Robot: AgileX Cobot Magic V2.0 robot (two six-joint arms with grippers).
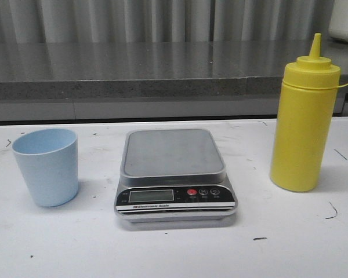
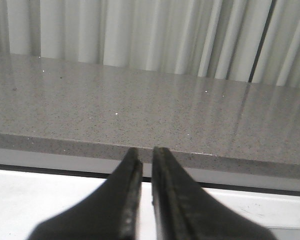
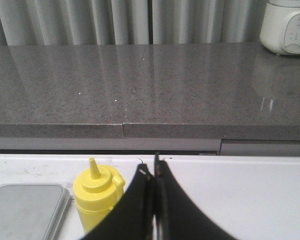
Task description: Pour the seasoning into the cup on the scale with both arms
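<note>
Front view: cup [image 1: 47, 167] left, scale [image 1: 174, 172] in the middle with bare platform, seasoning [image 1: 304, 123] right, all upright on the table [image 1: 174, 255], probably laid out one per arm. No arm visible.

Left wrist view: left gripper [image 2: 146, 152] nearly closed, holding nothing; no cup visible.

Right wrist view: right gripper [image 3: 153, 167] closed, empty; seasoning [image 3: 97, 192] just beside, untouched, next to scale [image 3: 27, 210].

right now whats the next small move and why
Probably open the left gripper and bring it toward the cup. The cup stands on the table left of the scale, whose platform is bare, so nothing can be poured yet. Both grippers look nearly closed and hold nothing; the right gripper sits near the seasoning, which stands upright, capped.
</note>
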